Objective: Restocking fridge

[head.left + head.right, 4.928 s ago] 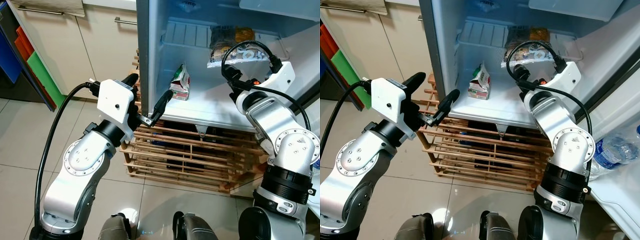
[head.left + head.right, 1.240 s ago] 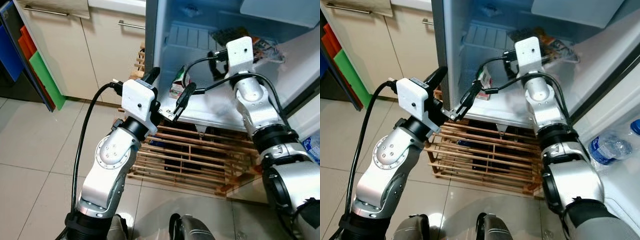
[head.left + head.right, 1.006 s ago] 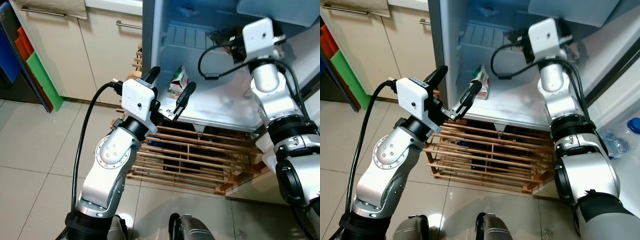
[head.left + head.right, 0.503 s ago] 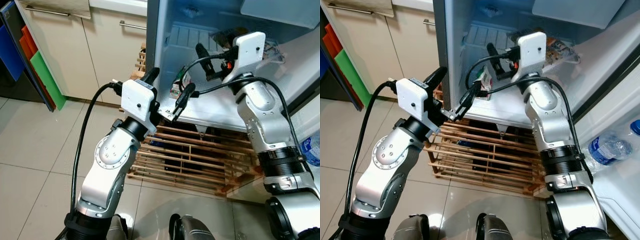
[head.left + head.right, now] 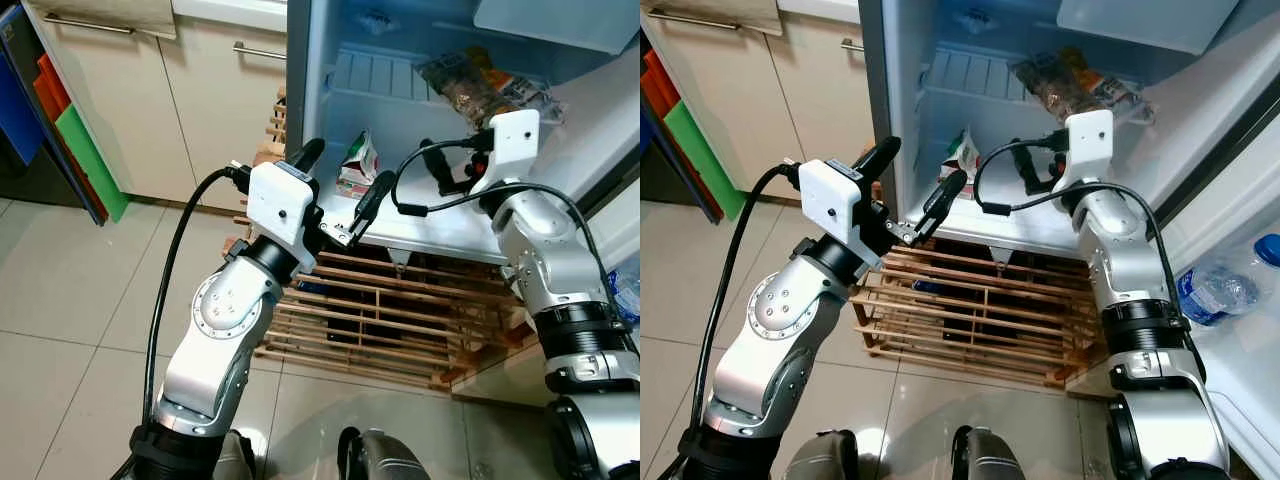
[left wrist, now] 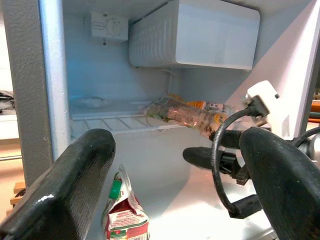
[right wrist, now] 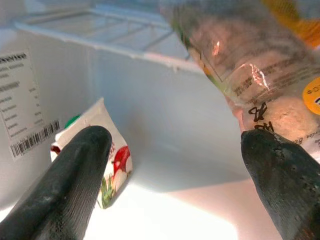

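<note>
Inside, the small fridge stands open on a wooden crate rack. A juice carton sits upright on the fridge floor toward the left wall, and a clear food bag lies on the wire shelf above. The left pincer hovers at the fridge's front edge, fingers spread, empty. The right pincer, inside under the bag, is spread and empty too.

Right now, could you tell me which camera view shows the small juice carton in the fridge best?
The left eye view: the carton stands whole and unobstructed on the fridge floor. In the right eye view the left claw partly covers it. The left wrist view cuts off its base, and the right wrist view shows it behind a finger.
</note>
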